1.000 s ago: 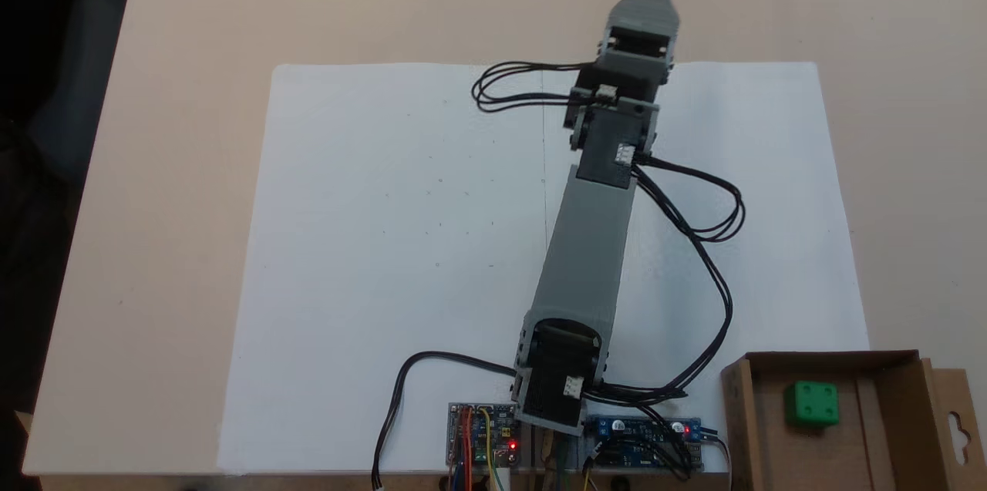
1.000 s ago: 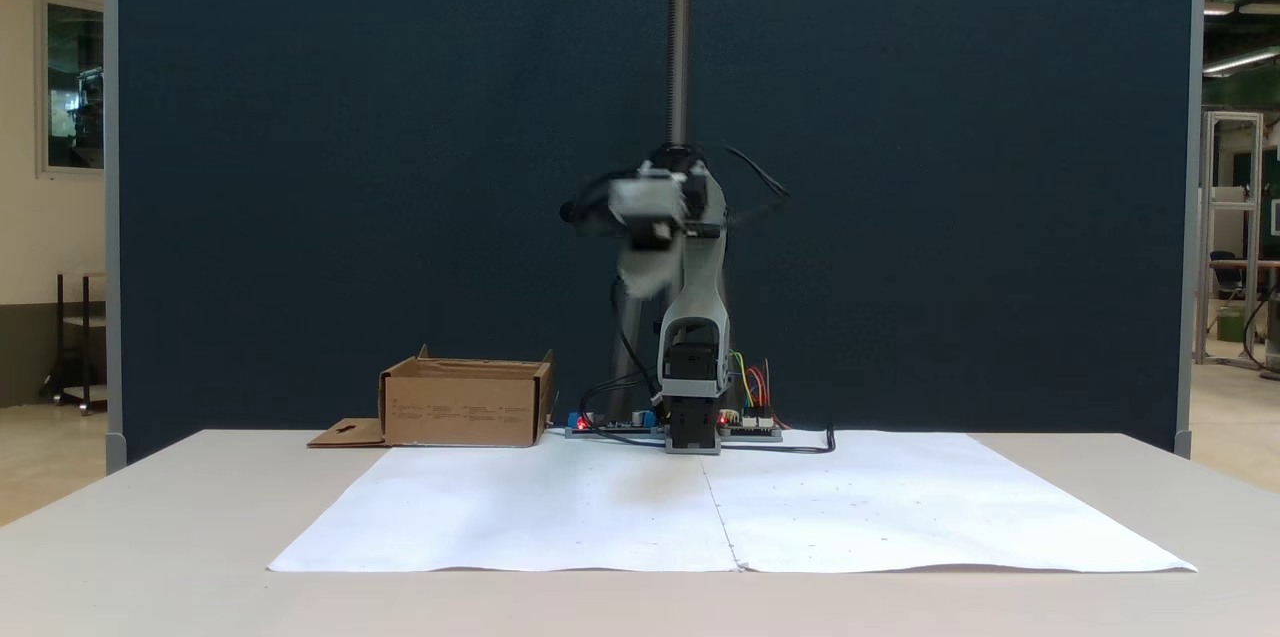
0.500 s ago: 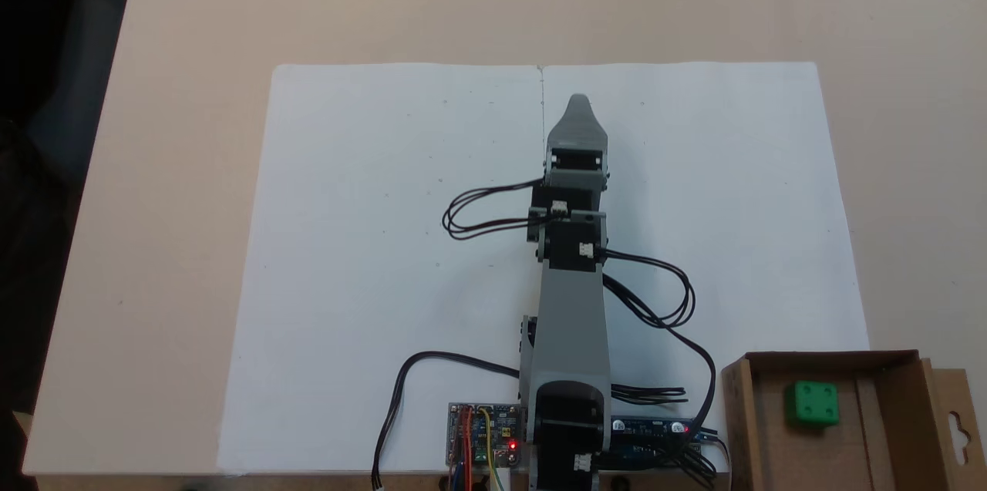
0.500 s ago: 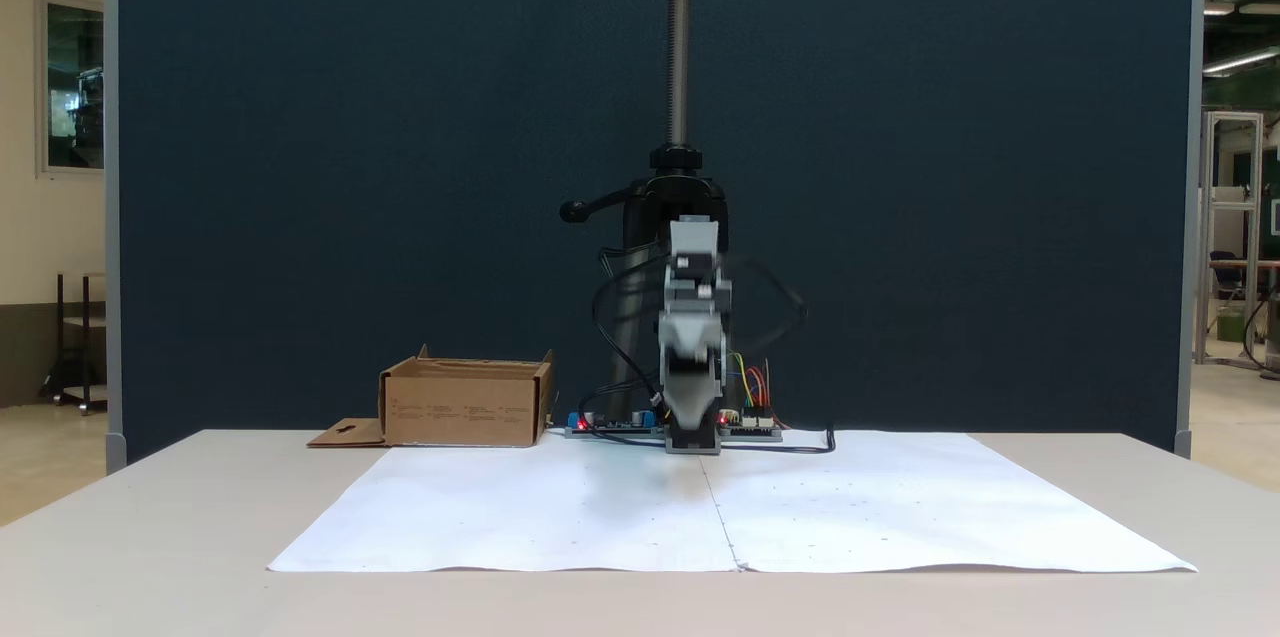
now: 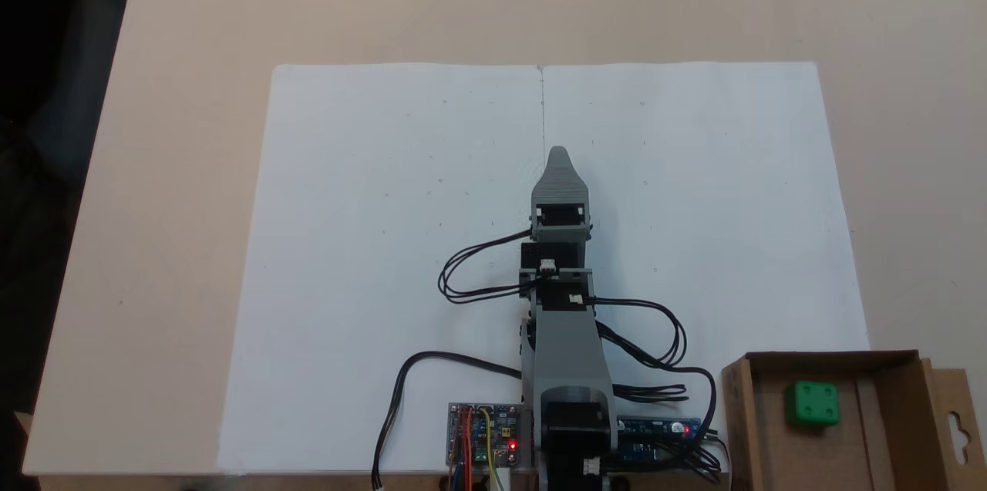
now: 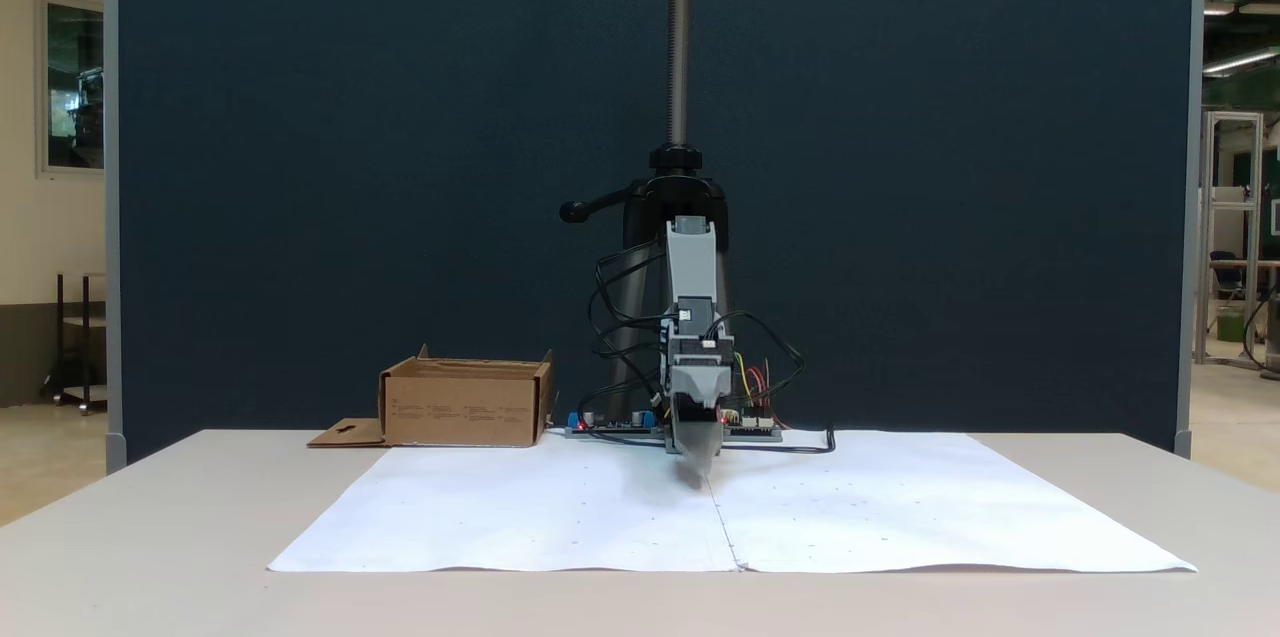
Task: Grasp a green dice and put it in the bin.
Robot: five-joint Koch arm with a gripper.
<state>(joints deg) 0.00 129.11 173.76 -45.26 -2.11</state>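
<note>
The end effector (image 5: 559, 154) pointed down over the middle seam of the white paper sheet (image 5: 385, 244), its tip low over the sheet in a fixed view (image 6: 700, 477); only one tapered tip showed, so whether its jaws were apart or together cannot be told. Half a second earlier it reached farther out and sat higher; the arm had since folded back toward its base. The green dice (image 5: 811, 403) lay unmoved inside the cardboard bin (image 5: 740, 429), four pips up, right of the base on the table (image 5: 170, 28). Both control boards (image 5: 482, 433) showed red lights.
</note>
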